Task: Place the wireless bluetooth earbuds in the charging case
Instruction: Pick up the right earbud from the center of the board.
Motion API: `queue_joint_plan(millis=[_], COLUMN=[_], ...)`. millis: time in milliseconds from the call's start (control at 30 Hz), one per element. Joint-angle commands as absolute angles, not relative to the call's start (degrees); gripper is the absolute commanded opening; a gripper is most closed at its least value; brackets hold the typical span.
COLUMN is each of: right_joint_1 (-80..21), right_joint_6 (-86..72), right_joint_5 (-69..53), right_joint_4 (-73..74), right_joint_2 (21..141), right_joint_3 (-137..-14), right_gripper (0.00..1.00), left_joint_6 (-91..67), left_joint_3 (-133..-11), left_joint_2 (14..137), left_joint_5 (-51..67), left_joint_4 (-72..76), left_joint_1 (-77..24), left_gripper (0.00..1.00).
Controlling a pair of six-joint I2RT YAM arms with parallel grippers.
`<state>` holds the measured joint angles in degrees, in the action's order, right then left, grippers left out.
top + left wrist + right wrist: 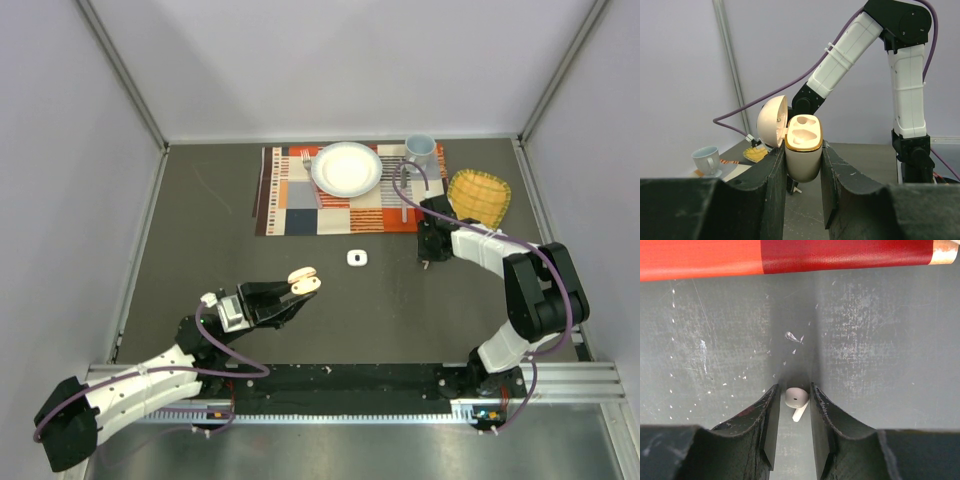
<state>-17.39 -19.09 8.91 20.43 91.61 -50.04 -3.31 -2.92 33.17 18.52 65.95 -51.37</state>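
Note:
My left gripper [300, 285] is shut on the beige charging case [304, 280], holding it above the table at the near left. The left wrist view shows that case [803, 162] upright between my fingers, with a gold rim, both hollows bare and its lid [772, 121] swung open to the left. My right gripper [427, 256] points down at the table just below the placemat. Its jaws [795, 390] stand narrowly apart around a white earbud [796, 398] lying on the table. The earbud touches the right finger [822, 410], and a thin gap shows on the left.
A small white case [357, 257] lies on the table between the arms. Behind it is a patchwork placemat [290, 205] with a white plate [347, 168] and a pale mug [420, 150], and a yellow dish [478, 196] sits to the right. The placemat's red edge [790, 257] lies ahead of my right fingers.

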Motion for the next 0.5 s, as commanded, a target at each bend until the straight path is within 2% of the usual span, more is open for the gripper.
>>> queue_joint_plan(millis=[0,467], right_joint_1=[-17.1,-17.1], right_joint_6=[-19.5,-19.2], right_joint_5=[8.5,9.8], right_joint_4=[20.6,20.7], right_joint_2=[91.2,89.4], right_joint_3=[-49.5,-48.9], right_gripper=[0.30,0.24], left_joint_6=[-4.0,-4.3], left_joint_3=[1.1,1.1], left_joint_2=[33.1,33.0], left_joint_5=[18.1,18.2], left_joint_4=[68.2,68.2], left_joint_1=[-51.5,-51.5], left_gripper=[0.00,0.00])
